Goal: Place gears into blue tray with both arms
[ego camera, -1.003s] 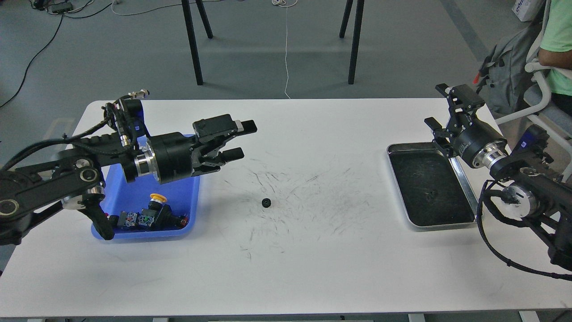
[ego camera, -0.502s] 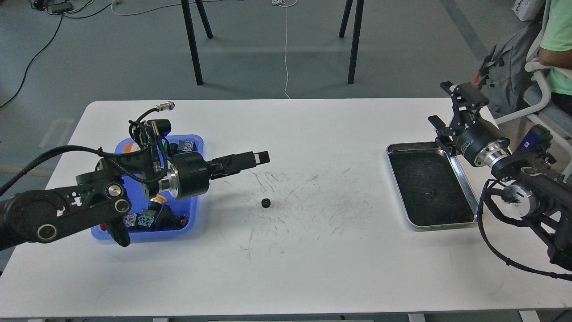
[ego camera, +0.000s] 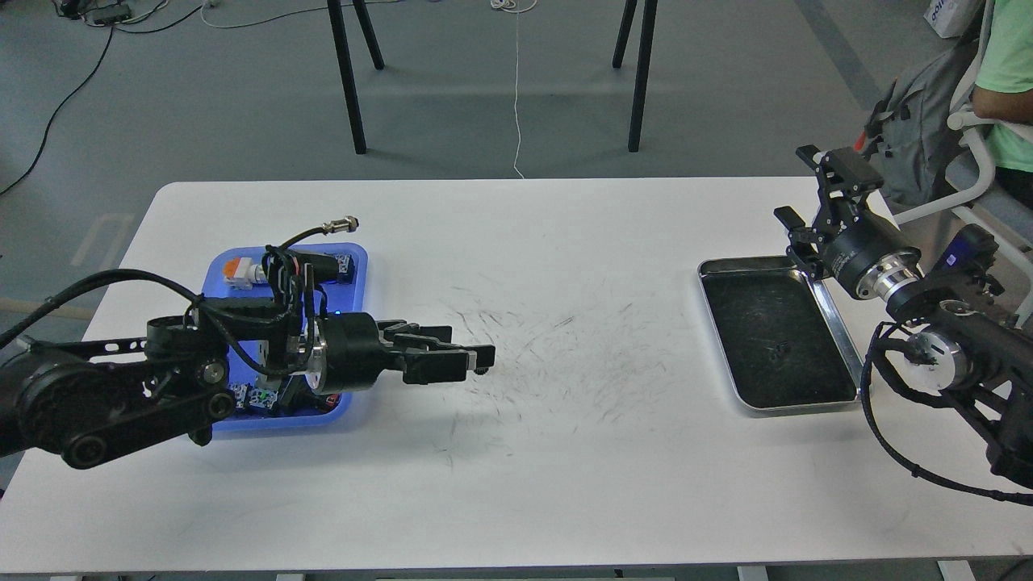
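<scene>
the left gripper (ego camera: 476, 361) is coming down well above the table (ego camera: 565, 484), its jaws hiding the gear; they are open, but whether they are gripping it, i cannot tell. the blue tray (ego camera: 355, 257) is sitting behind the jaws. the right gripper (ego camera: 811, 190) is hanging with jaws apart above the silver tray (ego camera: 775, 339).

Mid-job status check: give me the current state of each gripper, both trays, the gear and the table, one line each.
Left gripper: well above the table, fingertips hiding where the gear lay; open.
Right gripper: open, empty, raised by the metal tray.
Gear: hidden by the left fingertips; grasped or not unclear.
Blue tray: holds push-button switches, partly covered by the left arm.
Metal tray: empty, scratched bottom.
Table: scuffed with dark marks mid-surface.
</scene>
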Motion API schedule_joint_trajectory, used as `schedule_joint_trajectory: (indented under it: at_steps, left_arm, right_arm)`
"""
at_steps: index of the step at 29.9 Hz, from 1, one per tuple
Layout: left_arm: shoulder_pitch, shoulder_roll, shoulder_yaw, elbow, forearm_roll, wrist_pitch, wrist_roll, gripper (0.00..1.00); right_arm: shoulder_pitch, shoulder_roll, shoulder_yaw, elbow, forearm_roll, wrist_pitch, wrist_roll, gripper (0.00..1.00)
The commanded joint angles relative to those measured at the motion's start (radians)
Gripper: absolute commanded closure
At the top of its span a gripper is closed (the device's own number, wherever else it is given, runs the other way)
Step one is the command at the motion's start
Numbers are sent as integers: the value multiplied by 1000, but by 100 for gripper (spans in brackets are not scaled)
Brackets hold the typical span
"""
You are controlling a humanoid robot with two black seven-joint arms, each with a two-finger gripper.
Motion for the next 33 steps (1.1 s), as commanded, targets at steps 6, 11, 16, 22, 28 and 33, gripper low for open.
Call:
schedule_joint_trajectory:
  at_steps: [6, 11, 16, 22, 28, 33]
  left_arm:
    - [-11, -75, 9, 58, 232, 27, -2, 1]
    - [-16, -165, 25, 164, 322, 33, -2, 1]
    - [-25, -222, 33, 245, 358, 65, -17, 8]
    - [-11, -239, 35, 275, 376, 71, -125, 8]
    - [-11, -276, 29, 334, 392, 104, -125, 13]
    - [-11, -305, 35, 394, 402, 148, -125, 15]
  right_arm:
    - [2, 3, -2, -1, -2, -1, 0, 7]
    - [2, 9, -3, 1, -2, -12, 0, 7]
    - [2, 11, -3, 2, -2, -16, 0, 7]
    - [2, 9, -3, 2, -2, -16, 0, 7]
    - [2, 9, -5, 4, -2, -16, 0, 6]
    - [2, 8, -3, 4, -2, -16, 0, 6]
